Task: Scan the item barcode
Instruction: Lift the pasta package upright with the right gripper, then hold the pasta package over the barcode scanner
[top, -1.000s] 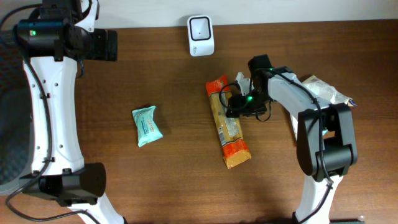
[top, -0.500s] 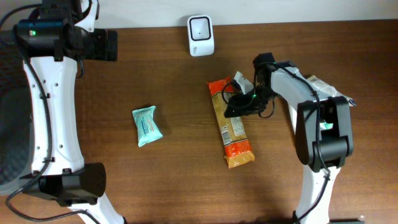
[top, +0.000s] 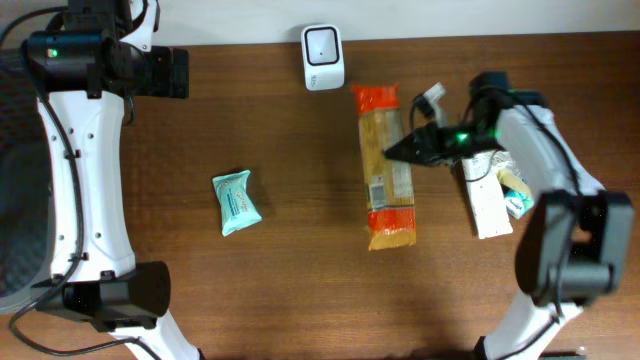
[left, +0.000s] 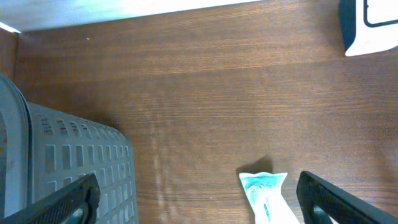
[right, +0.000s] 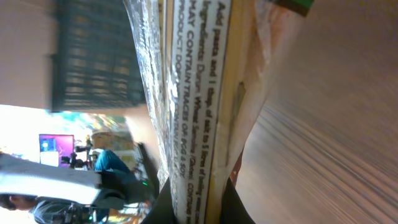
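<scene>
Grey basket (left: 62, 163): at the far left edge of the desk (top: 290, 290), with slotted plastic walls, seen close in the left wrist view.
Left gripper (top: 178, 72): at the upper left of the desk, jaws wide apart, holding nothing.
Teal packet (top: 236, 202): a small crinkled wrapper lying flat on the desk, left of centre, well apart from both arms.
Barcode scanner (top: 323, 57): a small white unit with a dark window, at the back edge of the desk near the centre.
Pasta packet (top: 388, 170): a long, clear pack with orange ends. It runs front to back, right of centre, with its far end near the scanner's right side. The right wrist view shows printed cooking instructions along it. It is lifted off the desk.
Right gripper (top: 397, 152): reaching in from the right, jaws clamped on the right edge of the pasta packet, about midway along it.
White box (top: 487, 207): on the desk at the right, partly under the right arm, beside other small packs.
</scene>
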